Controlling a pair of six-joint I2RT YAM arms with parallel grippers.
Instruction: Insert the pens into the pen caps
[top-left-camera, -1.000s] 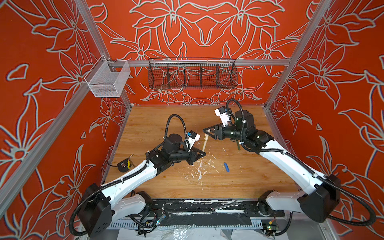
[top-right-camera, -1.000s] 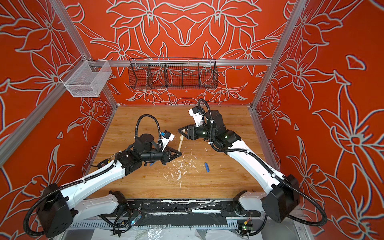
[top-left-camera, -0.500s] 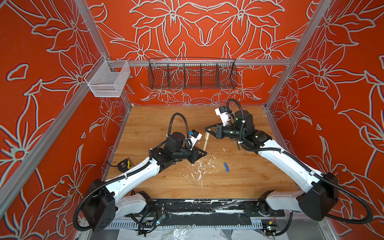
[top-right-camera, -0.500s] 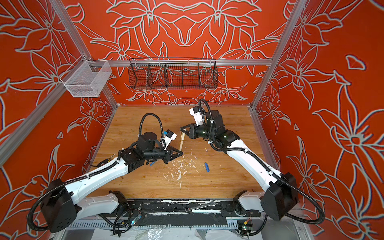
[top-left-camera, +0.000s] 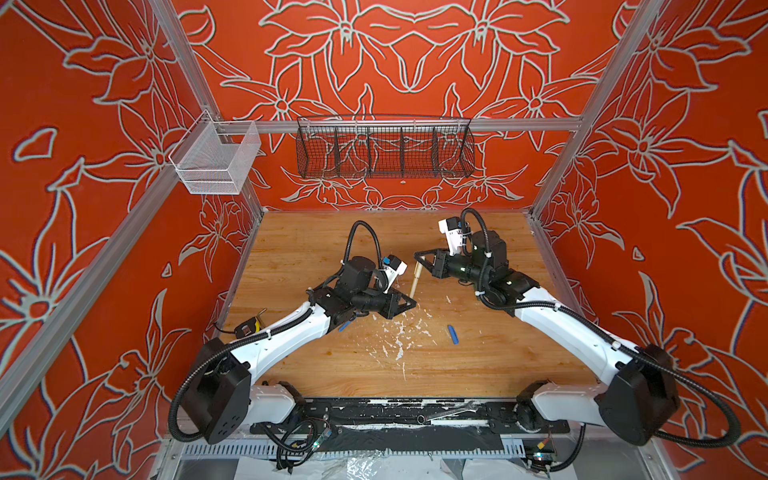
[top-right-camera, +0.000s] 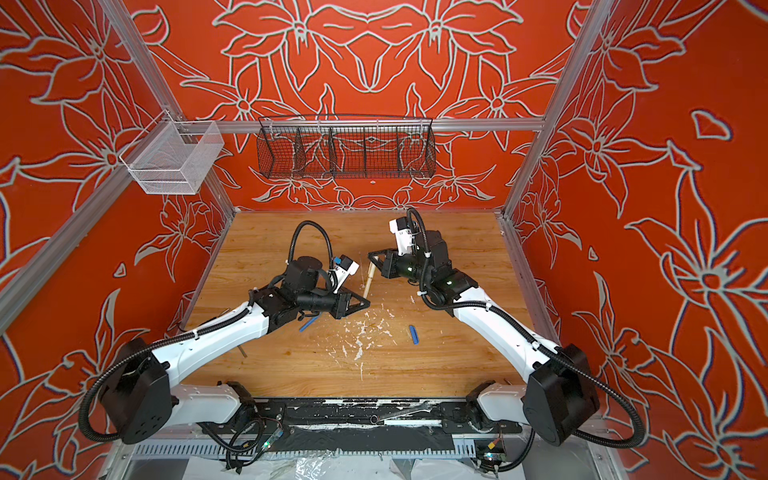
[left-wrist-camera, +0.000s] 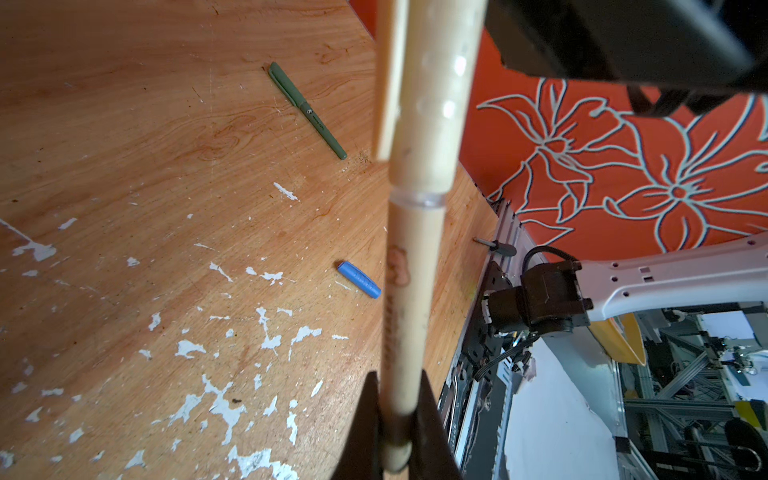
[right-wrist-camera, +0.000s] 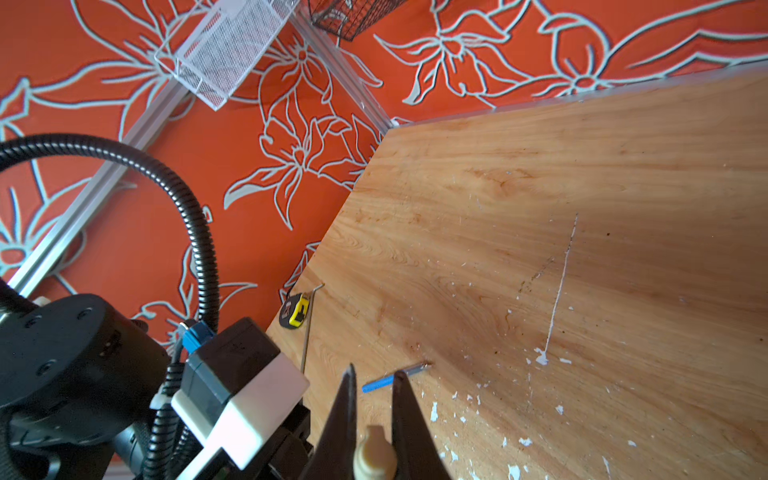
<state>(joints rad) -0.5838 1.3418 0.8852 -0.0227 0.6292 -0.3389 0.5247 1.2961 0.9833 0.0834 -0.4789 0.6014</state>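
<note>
- The beige pen was held up off the table in the middle of the scene. It ran near to far between the two grippers.
- The beige cap sat over the pen's far end, and its rim looked closed up against the barrel.
- The left gripper had its jaws pinched tight on the bare barrel at the pen's near end.
- The right gripper had its jaws closed as well. The cap's tip showed between them, so I took it to be gripping the cap.
- To my eye the pen was a light, thin, stiff plastic stick, smooth and round, so it could roll or slip in the pads.
- The holds looked sensible: one on the barrel toward the tail and one across the cap's body.
- Any push would best go straight along the pen, since a sideways shove might twist it out of a grip.
- The blue pen lay on the table at the near left, partly under the left arm.
- The blue cap lay well apart to its right, so that pair was not yet joined.
- The green pen lay flat on the table and showed only from the left wrist. It looked capped, though I could not be sure.
- A second earlier the right jaws had stood apart around the cap's end, and they had since shut.
- The left grip was unchanged and the beige pen hung in much the same place. The blue pen and blue cap had not moved.
</note>
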